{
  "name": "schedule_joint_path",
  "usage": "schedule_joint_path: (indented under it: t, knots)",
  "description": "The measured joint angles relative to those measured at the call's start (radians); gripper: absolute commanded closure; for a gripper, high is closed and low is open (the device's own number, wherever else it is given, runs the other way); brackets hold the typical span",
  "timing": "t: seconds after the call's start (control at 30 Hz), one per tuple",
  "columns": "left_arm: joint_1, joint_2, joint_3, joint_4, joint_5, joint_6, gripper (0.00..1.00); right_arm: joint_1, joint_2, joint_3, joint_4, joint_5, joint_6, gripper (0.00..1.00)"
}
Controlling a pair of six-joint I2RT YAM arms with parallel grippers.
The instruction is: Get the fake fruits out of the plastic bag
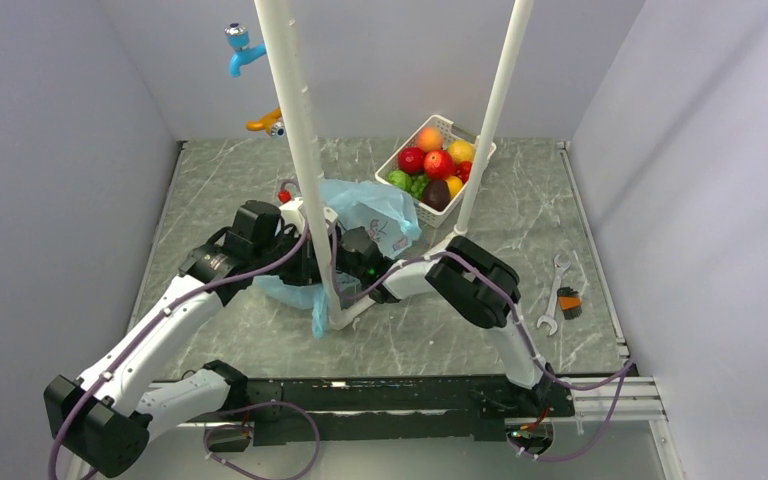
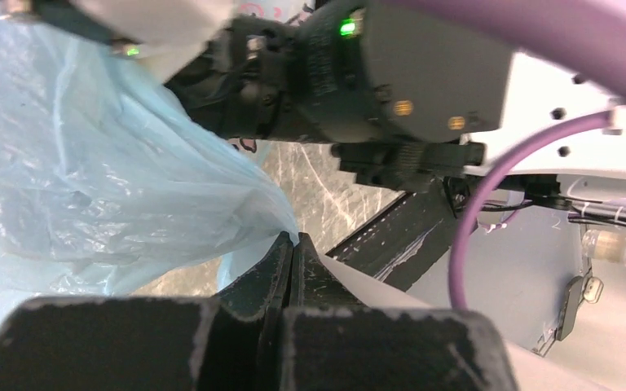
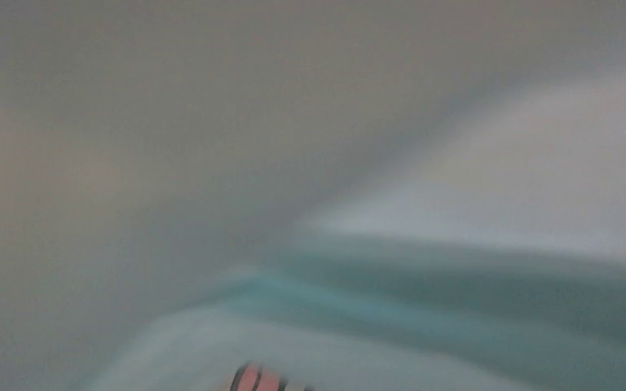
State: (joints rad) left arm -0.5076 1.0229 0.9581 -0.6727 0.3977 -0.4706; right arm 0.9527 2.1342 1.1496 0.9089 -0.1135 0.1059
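Note:
The light-blue plastic bag [image 1: 368, 208] lies crumpled in the middle of the table, behind a white pole. My left gripper [image 1: 302, 262] is shut on the bag's thin edge; in the left wrist view the fingertips [image 2: 295, 243] pinch the film of the bag [image 2: 90, 179]. My right gripper [image 1: 345, 246] reaches into the bag and its fingers are hidden by the pole and the film. The right wrist view is a blur of blue film [image 3: 424, 285] with a pink-and-black print [image 3: 257, 380]. No fruit shows inside the bag. Red and orange fake fruits [image 1: 438, 163] lie in the basket.
The white slotted basket [image 1: 477, 140] at the back also holds green and dark fruits. Two white poles [image 1: 303, 150] rise from the table. A small red thing [image 1: 284, 195] lies left of the bag. A wrench lies at the right. A blue tap toy [image 1: 243, 48] hangs on the back wall.

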Motion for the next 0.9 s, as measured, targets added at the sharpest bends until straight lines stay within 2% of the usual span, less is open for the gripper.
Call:
schedule_joint_path:
  t: [0.2,0.5,0.7,0.83,0.9]
  knots:
    - [0.0,-0.034,-0.035,0.06,0.006,-0.025,1.0,0.0,0.103,0.113,-0.061,0.003,0.0,0.01]
    - [0.0,-0.073,-0.077,0.078,-0.012,-0.032,1.0,-0.002,0.272,0.418,-0.286,-0.004,0.046,0.15]
    - [-0.004,-0.097,-0.077,0.039,-0.037,-0.043,1.0,-0.002,0.269,0.418,-0.311,-0.001,0.068,0.22]
    - [-0.014,-0.098,-0.077,-0.012,-0.09,-0.066,1.0,0.002,0.219,0.339,-0.293,0.14,0.108,0.35]
    - [-0.022,-0.1,-0.077,-0.053,-0.148,-0.091,1.0,-0.002,0.184,0.288,-0.288,0.233,0.132,0.37]
